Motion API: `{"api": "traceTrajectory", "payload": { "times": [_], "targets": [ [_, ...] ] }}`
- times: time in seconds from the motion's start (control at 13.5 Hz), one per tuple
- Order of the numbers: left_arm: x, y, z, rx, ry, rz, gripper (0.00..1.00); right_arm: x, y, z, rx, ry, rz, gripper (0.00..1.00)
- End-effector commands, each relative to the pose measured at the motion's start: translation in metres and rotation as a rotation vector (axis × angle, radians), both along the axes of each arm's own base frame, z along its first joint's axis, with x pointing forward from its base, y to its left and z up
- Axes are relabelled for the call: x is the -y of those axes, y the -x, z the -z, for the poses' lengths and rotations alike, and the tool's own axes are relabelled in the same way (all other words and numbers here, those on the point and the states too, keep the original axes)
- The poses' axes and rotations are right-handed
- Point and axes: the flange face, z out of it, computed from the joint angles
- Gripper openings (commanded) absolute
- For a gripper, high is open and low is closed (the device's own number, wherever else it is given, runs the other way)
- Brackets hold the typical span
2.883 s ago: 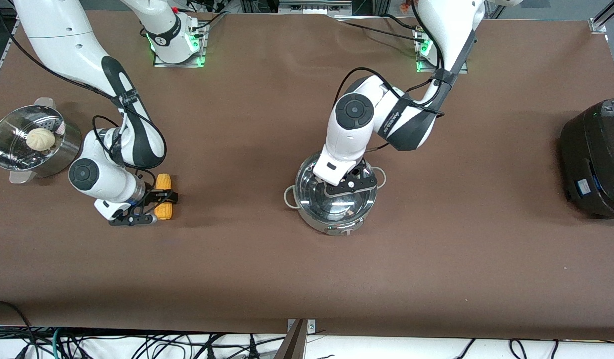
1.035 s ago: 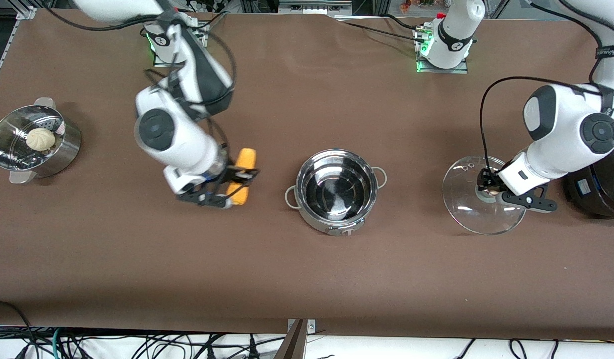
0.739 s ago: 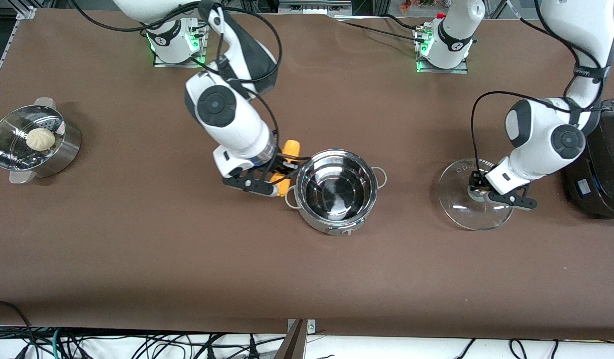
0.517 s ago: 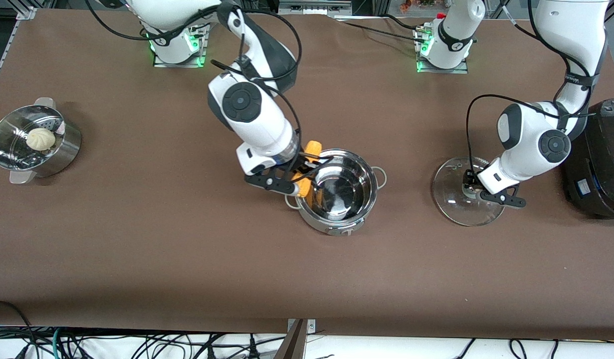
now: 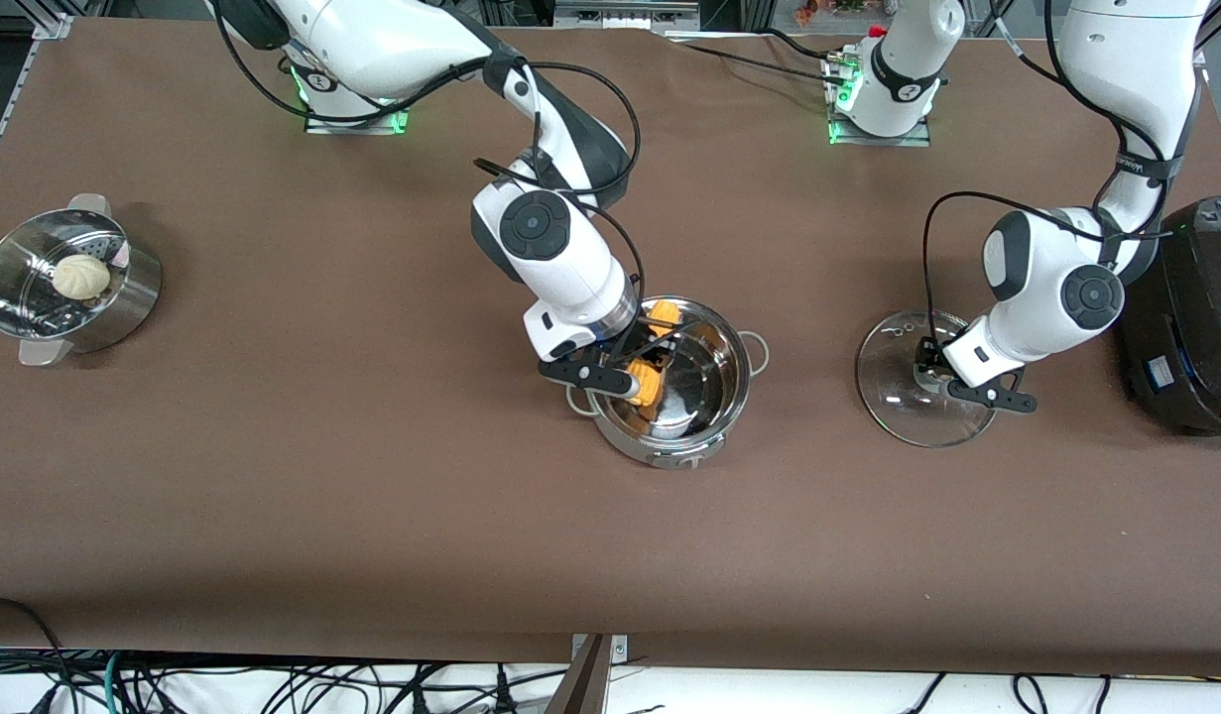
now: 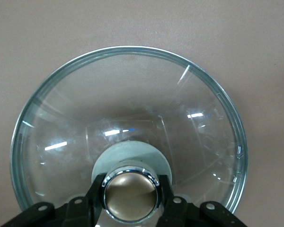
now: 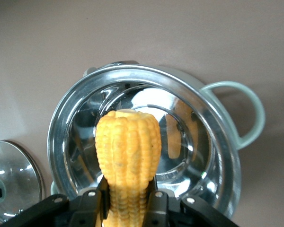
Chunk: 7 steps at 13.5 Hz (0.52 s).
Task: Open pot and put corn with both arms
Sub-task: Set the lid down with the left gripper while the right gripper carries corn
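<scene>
corn (image 5: 653, 369) clamped in right tool (image 5: 638, 365) over open pot (image 5: 670, 382); left tool (image 5: 929, 378) closed on lid knob (image 6: 129, 194), glass lid (image 5: 913, 392) low over tabletop (image 5: 372, 476).

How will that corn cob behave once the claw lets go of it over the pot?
The corn looks stiff and round, so it will probably roll a little on the pot's smooth steel floor. The walls should contain it. Held by the right claw over the opening, it likely drops with a clatter, not a bounce out.
</scene>
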Motion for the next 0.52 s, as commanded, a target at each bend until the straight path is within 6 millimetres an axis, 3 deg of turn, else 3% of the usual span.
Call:
{"api": "traceTrajectory", "payload": {
  "times": [0.0, 0.22, 0.44],
  "targets": [
    [-0.001, 0.002, -0.007, 0.015, 0.013, 0.003, 1.0, -0.017, 0.002, 0.013, 0.025, -0.007, 0.001, 0.28],
    [-0.001, 0.004, -0.015, 0.013, 0.014, -0.003, 1.0, -0.018, 0.003, 0.026, 0.033, 0.007, -0.016, 0.3],
    [-0.003, 0.026, -0.034, -0.028, 0.019, -0.006, 1.0, -0.017, 0.002, 0.032, 0.094, 0.071, -0.08, 0.3]
  ]
}}
